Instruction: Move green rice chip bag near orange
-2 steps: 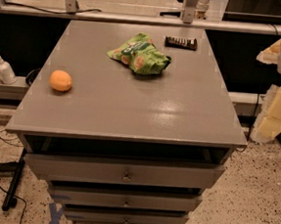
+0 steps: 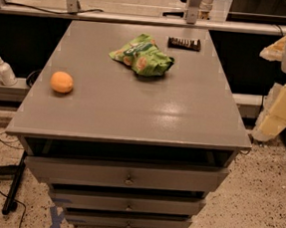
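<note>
The green rice chip bag (image 2: 142, 56) lies crinkled on the grey cabinet top (image 2: 183, 109), towards the back middle. The orange (image 2: 62, 82) sits near the top's left edge, well apart from the bag, to its front left. My gripper (image 2: 278, 110) shows as pale cream blocks at the right edge of the view. It hangs beside the cabinet, off the top and far to the right of the bag, and touches nothing on the top.
A small dark rectangular bar (image 2: 184, 43) lies at the back right, just right of the bag. The cabinet has several drawers (image 2: 127, 175) below its front edge. A white pump bottle (image 2: 3, 69) stands on a low ledge to the left. Cables lie on the floor at the left.
</note>
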Controlling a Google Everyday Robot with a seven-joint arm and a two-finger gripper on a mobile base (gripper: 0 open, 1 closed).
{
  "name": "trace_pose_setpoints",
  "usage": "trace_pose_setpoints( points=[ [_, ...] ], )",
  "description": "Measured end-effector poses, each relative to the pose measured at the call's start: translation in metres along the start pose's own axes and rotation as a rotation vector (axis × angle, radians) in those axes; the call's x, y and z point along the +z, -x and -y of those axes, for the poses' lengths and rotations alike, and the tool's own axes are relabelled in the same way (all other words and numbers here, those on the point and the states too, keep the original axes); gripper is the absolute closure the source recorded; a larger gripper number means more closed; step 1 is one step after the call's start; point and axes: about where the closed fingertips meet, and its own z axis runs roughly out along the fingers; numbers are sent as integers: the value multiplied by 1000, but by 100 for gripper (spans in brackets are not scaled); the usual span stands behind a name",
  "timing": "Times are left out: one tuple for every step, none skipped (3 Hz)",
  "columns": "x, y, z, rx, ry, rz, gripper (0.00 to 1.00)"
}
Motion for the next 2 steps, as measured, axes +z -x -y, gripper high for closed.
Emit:
trace_pose_setpoints(
  points=[
    [13,9,21,9,-43,72,0],
    [39,25,55,34,-82,175,0]
  ],
)
